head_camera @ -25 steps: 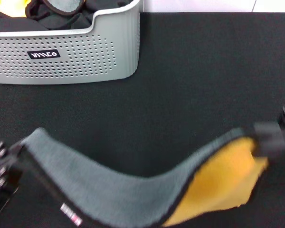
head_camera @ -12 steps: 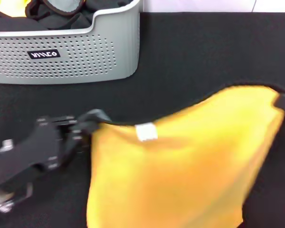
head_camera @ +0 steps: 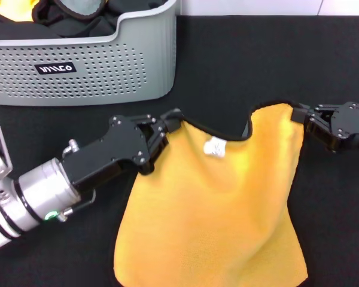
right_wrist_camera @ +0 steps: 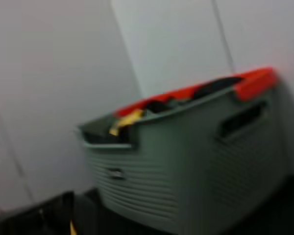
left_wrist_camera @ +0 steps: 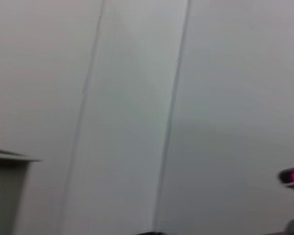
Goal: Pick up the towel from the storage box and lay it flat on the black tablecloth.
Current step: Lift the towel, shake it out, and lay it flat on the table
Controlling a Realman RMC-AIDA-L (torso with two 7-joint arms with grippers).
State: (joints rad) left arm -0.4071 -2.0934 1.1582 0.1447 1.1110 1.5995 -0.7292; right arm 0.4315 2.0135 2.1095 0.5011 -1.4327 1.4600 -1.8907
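We have the towel out of the storage box and held yellow-orange side up above the black tablecloth, toward the near edge of the worktop and right of centre. Our left gripper is clenched on the towel's far left corner, and our right gripper pinches the far right corner at the black edging. Between the two held corners the far edge sags in a shallow dip, and the small white tag sits just below it.

We judge the towel light, soft and limp: it drapes and ripples, with a fold running down its right half, so it will not hold a shape by itself. The corners on the stitched edging seem the best places to grip, since the plush middle would bunch. Pulling the two corners gently apart should take out the sag before letting go.

The tablecloth is finely textured and likely grips the plush, so dragging may wrinkle both. The storage box stands at the far left corner, well apart from the towel, with dark cloths and something yellow inside. Beyond the far edge is a pale wall; the right wrist view shows the box against it.
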